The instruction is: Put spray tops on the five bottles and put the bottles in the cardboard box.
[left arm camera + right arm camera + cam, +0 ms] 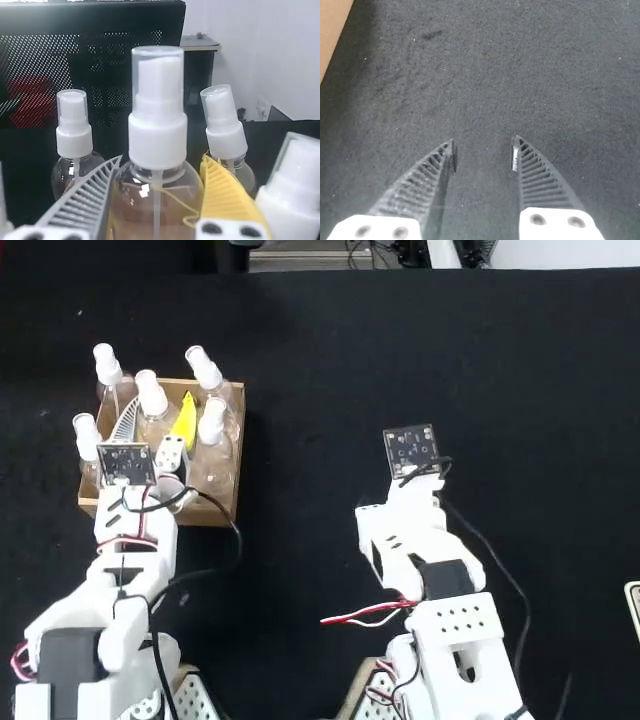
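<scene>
Your left pincer [162,160] straddles the upright middle clear plastic bottle with a white spray top [157,125] in the brown cardboard box [212,512], far left; you cannot tell whether it pinches. Your right pincer [482,150], spread, hovers over the black counter [545,60], well apart.

You are holding the left gripper [155,423] in tight quarters: five bottles [215,455] are crowding the cardboard box [205,512], their spray tops [157,100] standing close on both sides of it. Your right gripper [482,150] is hanging with jaws parted over a wide stretch of black table [520,390], well apart from the box, giving you room.
</scene>
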`<action>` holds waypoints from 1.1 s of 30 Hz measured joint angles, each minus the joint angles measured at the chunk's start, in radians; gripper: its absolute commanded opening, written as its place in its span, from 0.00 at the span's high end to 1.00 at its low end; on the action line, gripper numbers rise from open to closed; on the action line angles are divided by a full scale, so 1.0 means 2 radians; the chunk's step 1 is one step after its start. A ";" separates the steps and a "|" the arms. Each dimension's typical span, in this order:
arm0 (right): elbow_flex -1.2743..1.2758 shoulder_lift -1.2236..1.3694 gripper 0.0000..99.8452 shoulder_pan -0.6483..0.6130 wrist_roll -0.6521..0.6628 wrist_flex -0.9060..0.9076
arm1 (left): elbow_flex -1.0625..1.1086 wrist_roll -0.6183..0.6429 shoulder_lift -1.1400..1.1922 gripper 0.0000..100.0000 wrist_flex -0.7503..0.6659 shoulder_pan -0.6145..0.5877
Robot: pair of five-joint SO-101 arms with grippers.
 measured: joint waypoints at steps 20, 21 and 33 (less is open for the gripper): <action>0.000 0.000 0.84 0.000 0.000 0.000 | -0.008 0.000 0.041 0.97 -0.035 0.000; 0.000 0.000 0.84 0.000 0.000 0.000 | -0.008 0.000 0.048 0.97 -0.035 0.000; 0.000 0.000 0.84 0.000 0.000 0.000 | -0.018 -0.001 0.147 0.97 -0.127 -0.002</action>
